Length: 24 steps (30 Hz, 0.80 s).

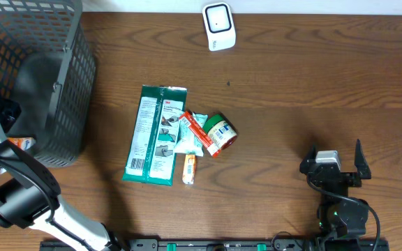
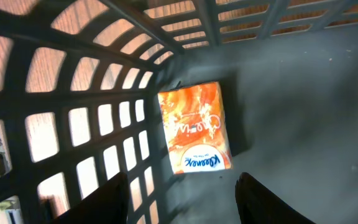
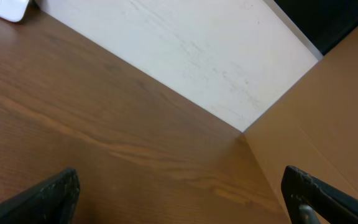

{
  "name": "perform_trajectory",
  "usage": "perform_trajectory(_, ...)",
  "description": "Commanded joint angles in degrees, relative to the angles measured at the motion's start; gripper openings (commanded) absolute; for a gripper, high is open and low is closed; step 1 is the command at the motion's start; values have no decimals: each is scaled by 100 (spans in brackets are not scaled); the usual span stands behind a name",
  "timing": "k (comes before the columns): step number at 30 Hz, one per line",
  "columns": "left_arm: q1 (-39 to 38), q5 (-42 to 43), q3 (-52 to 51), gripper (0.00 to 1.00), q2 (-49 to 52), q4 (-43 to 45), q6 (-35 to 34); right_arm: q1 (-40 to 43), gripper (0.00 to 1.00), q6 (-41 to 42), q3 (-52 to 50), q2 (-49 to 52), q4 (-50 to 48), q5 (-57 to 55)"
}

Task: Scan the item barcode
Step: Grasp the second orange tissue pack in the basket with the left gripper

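Orange packet (image 2: 194, 127) lies flat inside the grey basket (image 1: 68, 104) at the desk's left edge, against the mesh wall. Left gripper (image 2: 185, 199) hovers above it, 2 fingers apart, empty. Right gripper (image 1: 333, 164) gapes wide near the front edge.

Overhead: I look straight down from high above the desk (image 1: 292, 77), far enough to take in the mesh basket (image 1: 75, 84) at left and both arms at the near edge.
Left wrist: I'm inside the basket, close, facing its wall and floor, with the left end effector (image 2: 182, 199) along the bottom edge.
Right wrist: I sit low over the desk, looking along the wood to a white wall, with the right end effector (image 3: 185, 199) in the lower corners.
Shared: overhead and left wrist share the basket; overhead and right wrist share desk wood.
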State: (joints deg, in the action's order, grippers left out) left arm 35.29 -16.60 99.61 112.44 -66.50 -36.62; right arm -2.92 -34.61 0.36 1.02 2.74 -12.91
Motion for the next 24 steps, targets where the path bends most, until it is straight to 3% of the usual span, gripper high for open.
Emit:
perform_trajectory(1,-13,-33,-98,56,227,17,-55,-39,99,-37,-2,-11,22,-55)
perform_trajectory(13,-87,-35,-129,55,439,186,-52,-39,99,-37,-2,-11,22,-55)
perform_trajectory(16,-87,-35,-219,47,439,319,-52,-39,99,-37,-2,-11,22,-55)
perform_trajectory(24,-125,-33,-732,45,439,927,-52,-39,99,-37,-2,-11,22,-55)
